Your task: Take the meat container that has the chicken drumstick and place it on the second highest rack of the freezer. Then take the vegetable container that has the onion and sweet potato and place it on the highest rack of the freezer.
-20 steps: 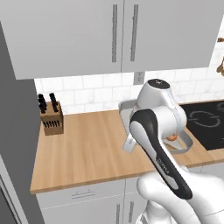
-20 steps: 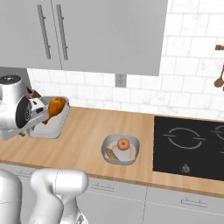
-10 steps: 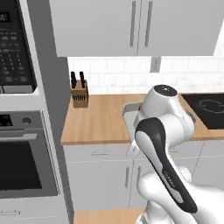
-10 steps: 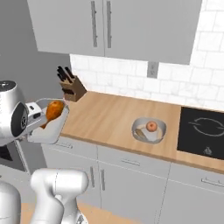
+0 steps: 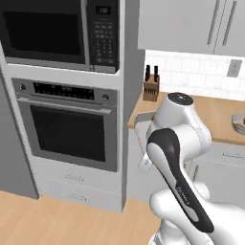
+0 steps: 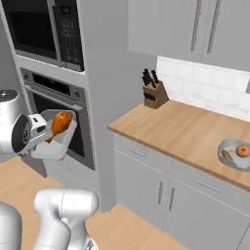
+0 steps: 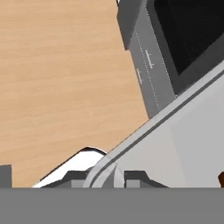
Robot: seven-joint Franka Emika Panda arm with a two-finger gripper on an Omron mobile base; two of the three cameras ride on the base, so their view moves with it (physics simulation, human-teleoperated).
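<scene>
While the jaws pinch only the rim of the clear plastic box with the brown chicken drumstick, carried high beside the dark oven door, a bump could tip the meat onto the wooden floor

Even, diffuse rendered lighting throughout, without glare; soft shading beneath the wall cabinets. Base views slightly soft; the oven window reads dark.
</scene>
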